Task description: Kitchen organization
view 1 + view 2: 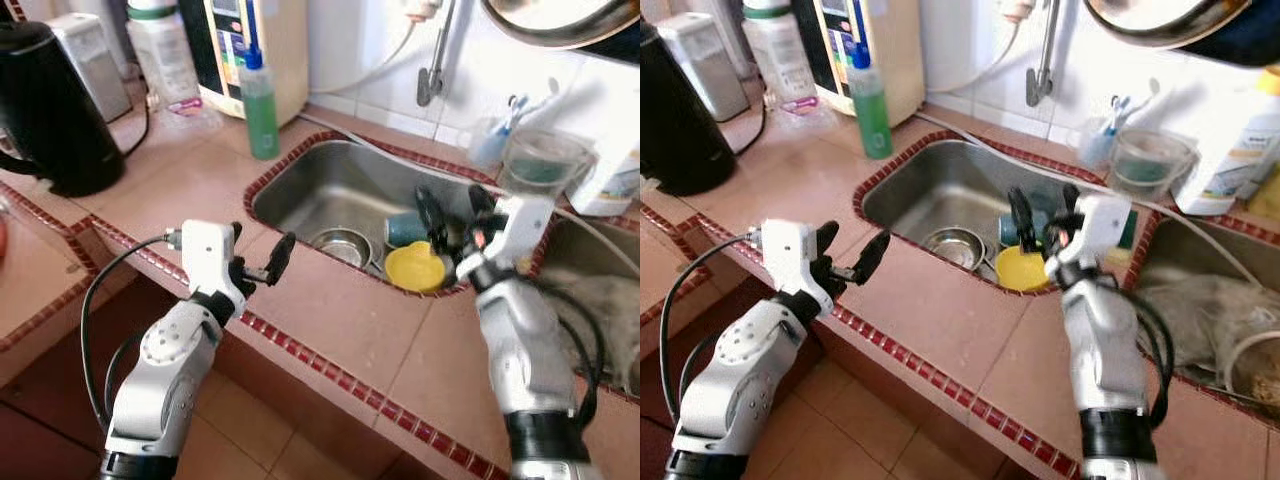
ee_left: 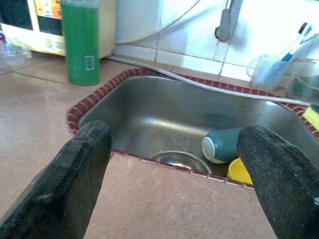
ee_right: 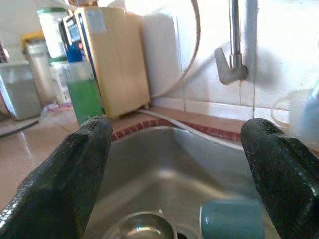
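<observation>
Right gripper (image 1: 452, 212): fingers spread wide, holding nothing, above the sink's (image 1: 330, 175) near right corner, over a yellow cup (image 1: 415, 267), a teal cup (image 2: 222, 145) on its side and a steel bowl (image 1: 339, 245). Left gripper (image 1: 262, 258): spread equally wide, also holding nothing, above bare terracotta counter (image 1: 330, 320) by the sink's near left edge. Counter's red-tiled front edge (image 1: 330, 368) stands well above the floor; green bottle (image 1: 259, 105) stands at the sink's far left corner, black kettle (image 1: 50, 110) cut off at far left.

One steel bowl (image 1: 340, 245), one teal cup (image 1: 405, 229), one yellow cup (image 1: 415, 268) — one green bottle (image 1: 260, 108), one black kettle (image 1: 50, 110)
</observation>
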Controlling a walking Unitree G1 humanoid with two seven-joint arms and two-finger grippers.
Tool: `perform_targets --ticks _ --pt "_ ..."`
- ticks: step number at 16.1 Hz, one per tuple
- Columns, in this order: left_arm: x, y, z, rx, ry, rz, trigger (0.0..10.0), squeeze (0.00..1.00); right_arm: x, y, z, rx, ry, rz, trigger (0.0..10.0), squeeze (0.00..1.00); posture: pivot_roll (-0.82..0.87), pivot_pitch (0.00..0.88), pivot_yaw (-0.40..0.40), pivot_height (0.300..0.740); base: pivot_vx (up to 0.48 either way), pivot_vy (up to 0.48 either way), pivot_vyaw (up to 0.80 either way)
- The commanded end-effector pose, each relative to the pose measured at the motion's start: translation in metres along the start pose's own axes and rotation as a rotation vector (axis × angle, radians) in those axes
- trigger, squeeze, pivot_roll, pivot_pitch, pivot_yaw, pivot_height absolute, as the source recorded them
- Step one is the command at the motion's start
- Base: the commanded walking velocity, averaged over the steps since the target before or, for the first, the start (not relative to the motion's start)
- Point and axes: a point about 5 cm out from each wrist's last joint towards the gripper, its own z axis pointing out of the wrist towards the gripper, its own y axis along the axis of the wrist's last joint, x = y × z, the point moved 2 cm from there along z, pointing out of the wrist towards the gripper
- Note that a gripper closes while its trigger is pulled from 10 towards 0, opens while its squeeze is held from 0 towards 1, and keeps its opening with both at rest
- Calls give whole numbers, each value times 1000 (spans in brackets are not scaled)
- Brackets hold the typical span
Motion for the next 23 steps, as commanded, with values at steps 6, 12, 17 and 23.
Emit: perform_targets --ticks 6,12,17,23 --pt "-1 -7 -1 -1 -6 13 10000 0 18 -9 -20 0 -59 -53 10000 0 -135 6 22 740 0 0 0" --pt "-4 -12 1 14 -30 38 10000 0 10 -3 -13 -4 -43 -104 10000 0 -132 0 19 740 0 0 0" --pt "-3 -13 1 20 -28 45 10000 0 14 -3 -11 -6 -35 -114 10000 0 -125 0 14 740 -260 0 0" --pt "-4 -13 1 21 -32 48 10000 0 15 -6 -12 1 -32 -119 10000 0 -128 0 22 740 -280 0 0"
